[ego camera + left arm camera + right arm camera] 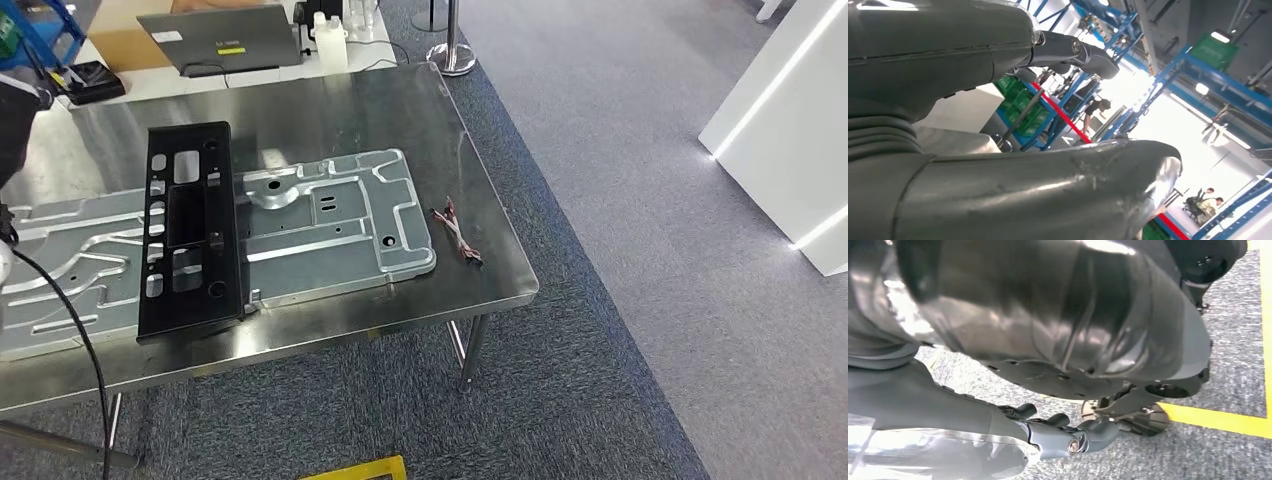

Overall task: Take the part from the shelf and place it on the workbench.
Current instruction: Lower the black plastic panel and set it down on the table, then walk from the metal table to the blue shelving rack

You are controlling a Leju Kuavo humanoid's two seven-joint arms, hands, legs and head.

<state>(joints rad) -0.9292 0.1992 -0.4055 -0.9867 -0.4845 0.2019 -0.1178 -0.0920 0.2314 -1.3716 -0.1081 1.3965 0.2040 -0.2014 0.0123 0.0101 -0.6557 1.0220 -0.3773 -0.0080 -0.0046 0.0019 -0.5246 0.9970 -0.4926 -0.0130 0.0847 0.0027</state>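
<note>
The black plastic part [190, 230], a long frame with several cut-outs, lies flat on a pressed silver metal plate [340, 220] on the steel workbench [400, 110]. Nothing touches it. A dark piece of my left arm [15, 110] shows at the workbench's far left edge, away from the part. In the left wrist view my left hand [948, 65] is raised, its thumb [1058, 185] and a dark finger [1083, 52] wide apart, holding nothing. My right hand [998, 440] hangs over the carpet with its fingers [1083, 436] loosely extended and holds nothing.
A small bundle of wires [457, 232] lies near the workbench's right edge. A laptop [220, 40] and white bottles [330, 40] stand on a table behind. A stanchion base [452, 60] and a white wall unit [790, 130] stand on the grey carpet to the right.
</note>
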